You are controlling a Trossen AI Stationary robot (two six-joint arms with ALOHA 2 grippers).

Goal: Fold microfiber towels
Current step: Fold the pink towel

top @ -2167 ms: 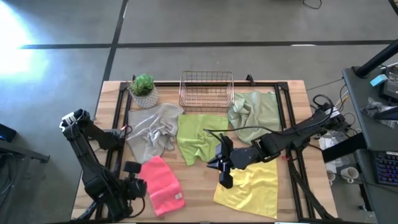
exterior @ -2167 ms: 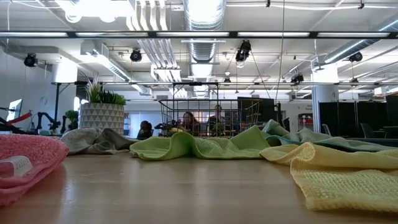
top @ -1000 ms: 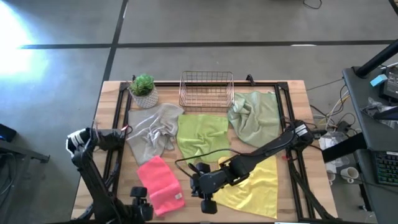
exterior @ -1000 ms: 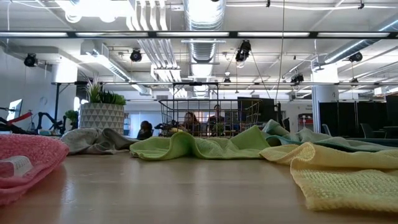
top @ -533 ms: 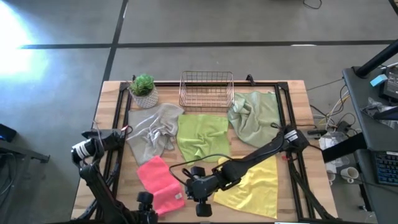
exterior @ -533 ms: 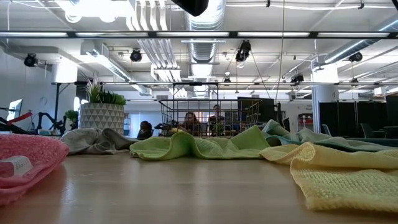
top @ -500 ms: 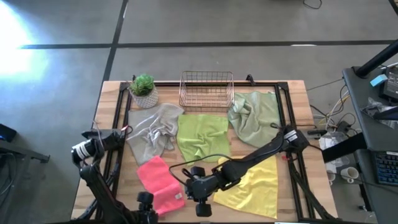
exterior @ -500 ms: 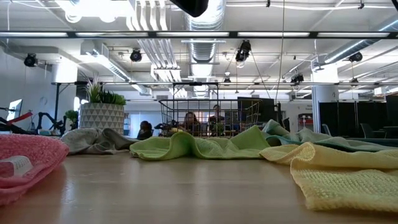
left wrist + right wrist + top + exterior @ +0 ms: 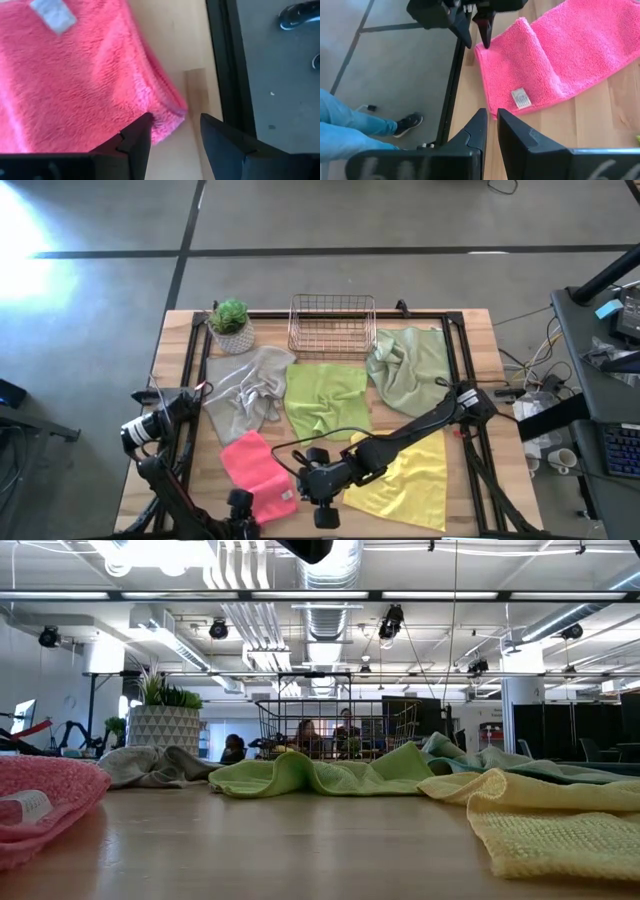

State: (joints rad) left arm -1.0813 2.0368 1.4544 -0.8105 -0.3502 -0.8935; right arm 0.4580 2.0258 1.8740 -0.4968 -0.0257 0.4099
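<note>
High view shows five towels on the table [image 9: 470, 330]. The pink towel [image 9: 258, 477] lies at about 7 o'clock near the front edge, doubled over into a long strip, so it looks at least half folded. The other four appear untouched: the grey towel [image 9: 245, 390] is crumpled at 10 o'clock, the lime towel [image 9: 325, 398] lies loosely spread at the centre, the sage towel [image 9: 408, 365] is bunched at 2 o'clock, and the yellow towel [image 9: 405, 478] is spread flat at 5 o'clock. The basket [image 9: 332, 326] at 12 o'clock looks empty, beside a potted plant [image 9: 231, 324] at 11 o'clock.

Both arms work at the pink towel. The left gripper [image 9: 172, 132] sits at the towel's front corner by the table edge, its fingers a moderate gap apart, with the corner lying right between the tips and nothing clamped. The right gripper [image 9: 490, 127] hovers just off the towel's long edge near the white label [image 9: 520, 98], fingers nearly closed and holding nothing.

My judgement: the task is early, one towel partly done, four left. A person's leg and shoe [image 9: 407, 123] show on the floor beyond the table.
</note>
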